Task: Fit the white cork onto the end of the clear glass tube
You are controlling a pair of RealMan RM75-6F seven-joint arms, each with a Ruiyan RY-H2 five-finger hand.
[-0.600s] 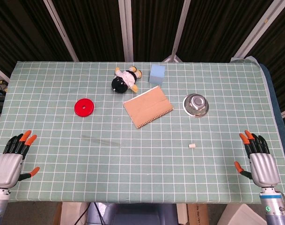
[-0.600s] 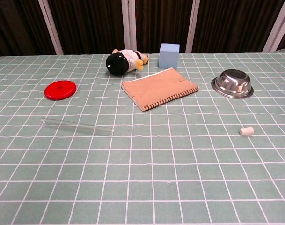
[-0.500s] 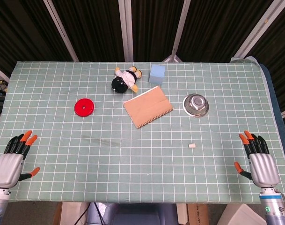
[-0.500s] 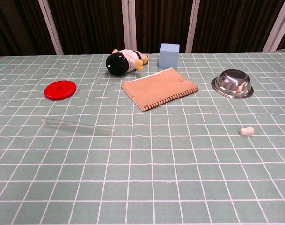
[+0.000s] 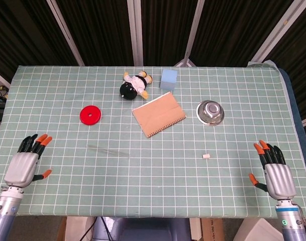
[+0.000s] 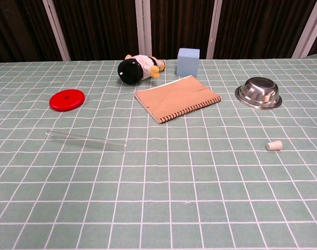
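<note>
The clear glass tube (image 5: 108, 150) (image 6: 86, 140) lies flat on the green checked cloth, left of centre. The small white cork (image 5: 206, 156) (image 6: 274, 146) lies on its side to the right, well apart from the tube. My left hand (image 5: 27, 162) hovers at the near left corner, fingers spread, holding nothing. My right hand (image 5: 273, 169) is at the near right corner, fingers spread and empty, some way right of the cork. Neither hand shows in the chest view.
A red disc (image 5: 91, 115), a plush toy (image 5: 134, 86), a blue block (image 5: 169, 79), a brown spiral notebook (image 5: 158, 114) and a steel bowl (image 5: 210, 112) sit across the far half of the table (image 5: 52, 95).
My left hand has moved forward and a little inward over the table's near left edge. My right hand has barely moved. Tube and cork have not moved.
</note>
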